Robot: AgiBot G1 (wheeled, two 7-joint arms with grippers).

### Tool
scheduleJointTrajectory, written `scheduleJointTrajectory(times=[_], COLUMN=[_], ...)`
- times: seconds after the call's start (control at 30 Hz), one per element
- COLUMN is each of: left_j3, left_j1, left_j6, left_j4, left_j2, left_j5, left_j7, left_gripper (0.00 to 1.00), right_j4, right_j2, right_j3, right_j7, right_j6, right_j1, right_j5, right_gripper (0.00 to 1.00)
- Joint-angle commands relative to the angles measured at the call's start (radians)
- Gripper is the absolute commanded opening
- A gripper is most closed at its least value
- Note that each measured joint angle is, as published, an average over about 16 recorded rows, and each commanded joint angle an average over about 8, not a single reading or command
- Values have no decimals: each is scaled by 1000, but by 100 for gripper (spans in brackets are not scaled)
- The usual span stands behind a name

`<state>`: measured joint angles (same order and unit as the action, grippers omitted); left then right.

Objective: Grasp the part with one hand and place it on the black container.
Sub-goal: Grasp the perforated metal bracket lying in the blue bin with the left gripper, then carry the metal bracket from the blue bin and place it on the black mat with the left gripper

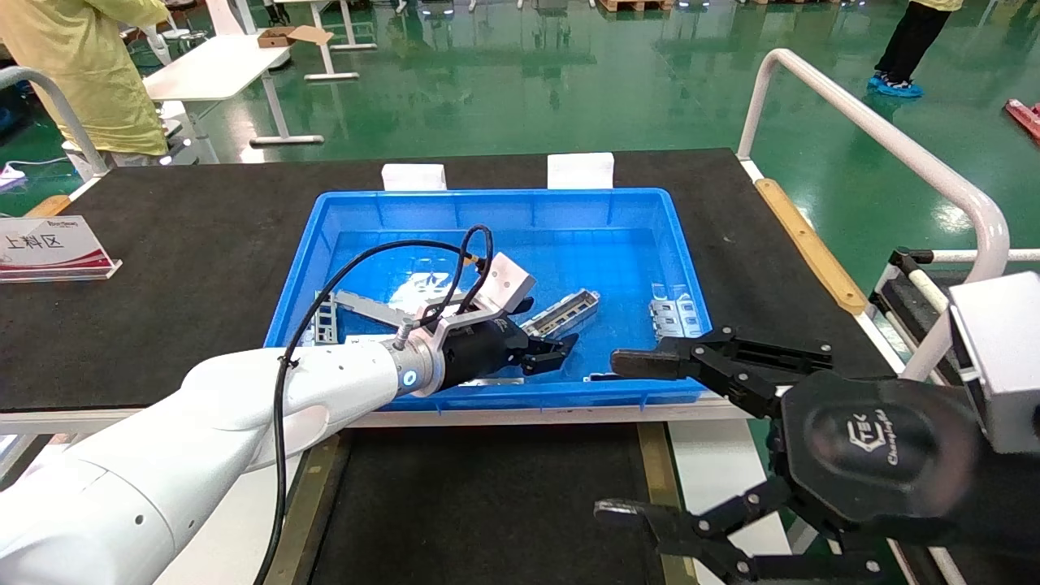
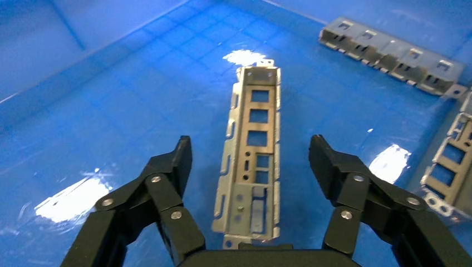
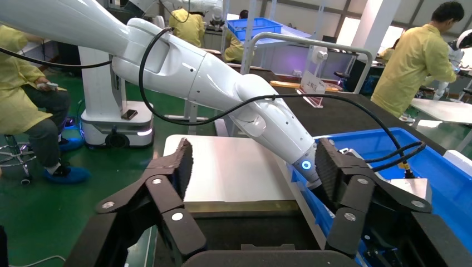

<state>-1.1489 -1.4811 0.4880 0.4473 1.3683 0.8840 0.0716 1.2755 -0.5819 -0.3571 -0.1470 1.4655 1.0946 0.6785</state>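
Note:
The part (image 2: 250, 150), a narrow silver-grey channel bracket with rectangular cut-outs, lies flat on the floor of the blue bin (image 1: 487, 199); it also shows in the head view (image 1: 561, 313). My left gripper (image 2: 250, 146) is open inside the bin, one finger on each side of the part's near end, not touching it; in the head view the left gripper (image 1: 561, 351) sits near the bin's front wall. My right gripper (image 1: 613, 435) is open and empty, at the front right above the black container (image 1: 487, 504). The black container (image 3: 250, 233) with its brass strip lies under the right gripper (image 3: 253, 161).
More brackets lie in the bin at the right (image 2: 389, 55) (image 2: 451, 167) (image 1: 674, 317) and at the left (image 1: 357, 305). A sign (image 1: 49, 244) stands on the black mat at left. A white rail (image 1: 894, 146) runs along the right side.

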Motion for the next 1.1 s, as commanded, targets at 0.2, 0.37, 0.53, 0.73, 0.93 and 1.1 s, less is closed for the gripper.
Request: scheduleJointTrajectory(times=[0.2,0.37,0.53,0.73,0.93,1.1], left_j3=[-33,-50,-65,-69,-45,-19], left_j1=[2,1,-1,-9,-42,-77], left_j6=[-16,-19,-25,-30,11,62], left_j4=[-9,-12,-14,-12,-20,-49], left_j2=[0,-1,-1,-3,-9,-12], left_j5=[-40,-69,-98,-140,-194,-235], left_j7=[-10,-22,-29,-39,-86,-134], left_gripper=[0,0,0,0,0,0], right_j4=[0,0,0,0,0,0], right_j2=[0,0,0,0,0,0], right_j3=[0,0,0,0,0,-1], right_j7=[0,0,0,0,0,0], right_j6=[0,0,0,0,0,0], right_j1=[0,0,0,0,0,0], right_j5=[0,0,0,0,0,0], right_gripper=[0,0,0,0,0,0])
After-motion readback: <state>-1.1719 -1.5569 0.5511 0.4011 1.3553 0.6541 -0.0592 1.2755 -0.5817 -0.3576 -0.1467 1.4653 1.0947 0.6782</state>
